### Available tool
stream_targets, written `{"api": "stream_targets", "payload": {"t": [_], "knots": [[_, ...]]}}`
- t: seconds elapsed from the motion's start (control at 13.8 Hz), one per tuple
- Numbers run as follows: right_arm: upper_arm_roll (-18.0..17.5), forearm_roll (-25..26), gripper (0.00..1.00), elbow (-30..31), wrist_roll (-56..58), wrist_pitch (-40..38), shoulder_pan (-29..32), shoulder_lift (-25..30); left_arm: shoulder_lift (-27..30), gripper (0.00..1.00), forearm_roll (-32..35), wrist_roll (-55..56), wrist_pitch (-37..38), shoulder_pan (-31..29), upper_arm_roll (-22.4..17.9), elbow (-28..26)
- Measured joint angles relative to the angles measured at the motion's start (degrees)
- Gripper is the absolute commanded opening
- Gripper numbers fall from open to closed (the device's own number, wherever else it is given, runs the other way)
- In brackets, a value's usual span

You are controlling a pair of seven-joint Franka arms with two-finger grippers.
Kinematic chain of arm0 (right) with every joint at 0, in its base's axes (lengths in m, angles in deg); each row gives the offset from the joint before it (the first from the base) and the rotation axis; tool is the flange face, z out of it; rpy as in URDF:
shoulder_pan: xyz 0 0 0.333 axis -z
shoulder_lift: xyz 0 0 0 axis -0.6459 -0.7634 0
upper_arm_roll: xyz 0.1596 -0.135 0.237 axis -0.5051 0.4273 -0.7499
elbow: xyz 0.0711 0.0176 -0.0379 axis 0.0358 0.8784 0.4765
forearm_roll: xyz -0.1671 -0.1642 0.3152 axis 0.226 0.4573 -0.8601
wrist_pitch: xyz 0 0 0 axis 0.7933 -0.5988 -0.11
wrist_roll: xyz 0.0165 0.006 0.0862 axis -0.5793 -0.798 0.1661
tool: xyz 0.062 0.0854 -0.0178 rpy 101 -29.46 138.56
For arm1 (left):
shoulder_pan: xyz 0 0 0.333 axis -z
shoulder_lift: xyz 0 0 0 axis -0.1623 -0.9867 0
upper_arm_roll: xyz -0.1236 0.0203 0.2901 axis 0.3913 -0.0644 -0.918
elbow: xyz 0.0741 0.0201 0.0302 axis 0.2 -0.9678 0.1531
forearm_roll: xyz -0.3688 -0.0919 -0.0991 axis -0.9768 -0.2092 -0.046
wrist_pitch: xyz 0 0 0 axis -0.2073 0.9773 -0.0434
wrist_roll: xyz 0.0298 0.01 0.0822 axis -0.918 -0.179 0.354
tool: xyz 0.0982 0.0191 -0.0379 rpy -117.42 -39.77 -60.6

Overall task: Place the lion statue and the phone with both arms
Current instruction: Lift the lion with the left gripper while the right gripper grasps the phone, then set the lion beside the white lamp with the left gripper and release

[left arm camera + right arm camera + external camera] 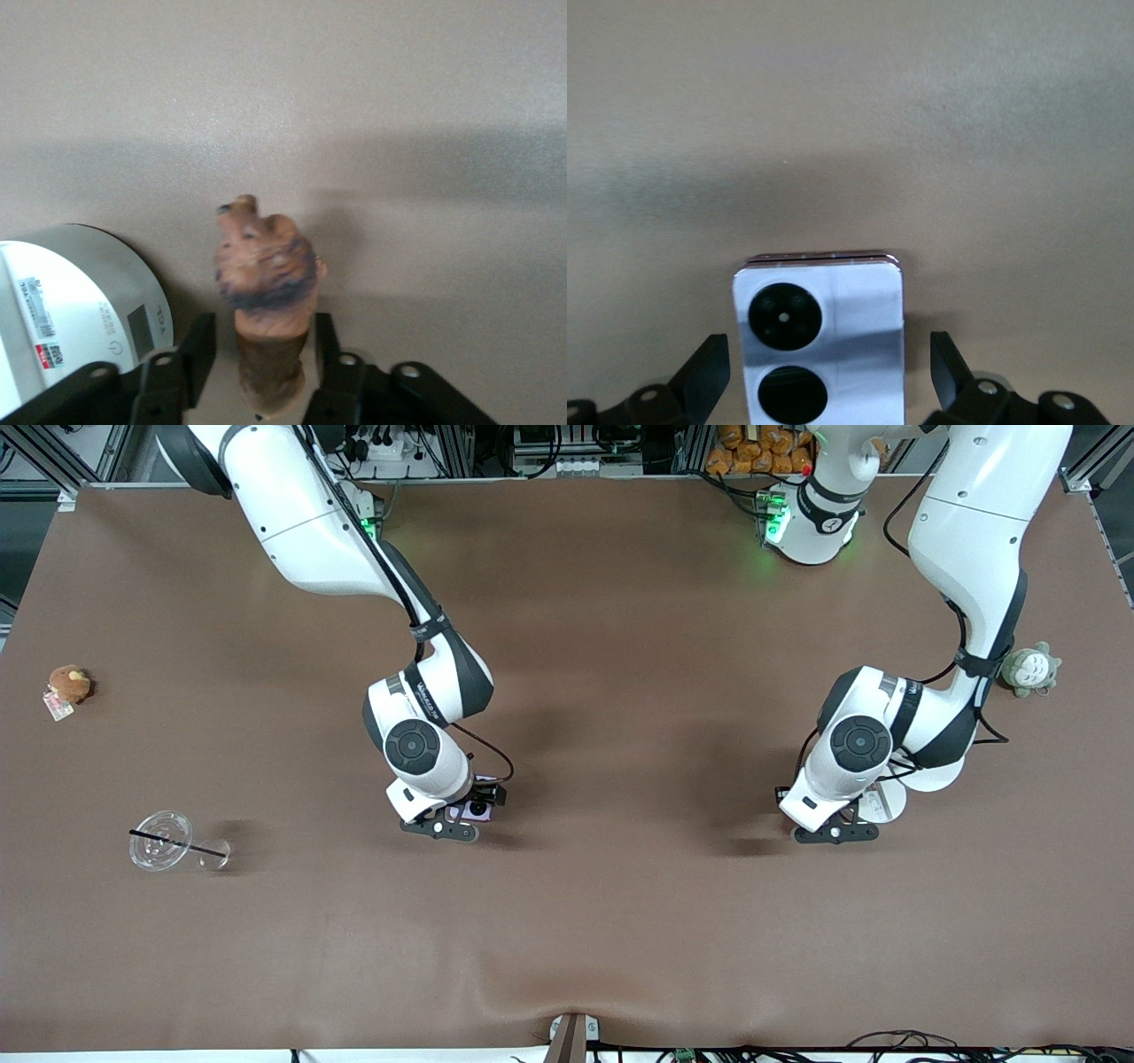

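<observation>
Nearest the front edge, toward the right arm's end, a clear plastic cup (161, 851) with a black straw lies on its side. The right gripper (824, 354) is low over the table's middle depth, its 2 fingers (700, 376) spread wide and clear of the lavender phone (819, 341) between them. The left gripper (261, 341), toward the left arm's end, flanks the lion statue (266, 292) with fingers slightly parted and a narrow gap showing, beside a white round device (71, 310). Farther off, a brown plush (68, 684) and a grey-green plush (1030, 669) sit near opposite end edges.
</observation>
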Motion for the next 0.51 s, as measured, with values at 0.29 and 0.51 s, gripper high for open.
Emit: {"api": "stream_targets", "payload": {"t": [0.29,0.51], "knots": [[-0.05,-0.02,1.00,0.00,-2.08,0.90,-0.35,-0.93,0.19,1.00,0.01,0.00,0.17,0.03,0.54,0.91],[-0.05,-0.02,1.00,0.00,-2.40,1.64,-0.66,-1.74,2.04,1.00,0.03,0.00,5.52,0.04,2.51,3.47]]}}
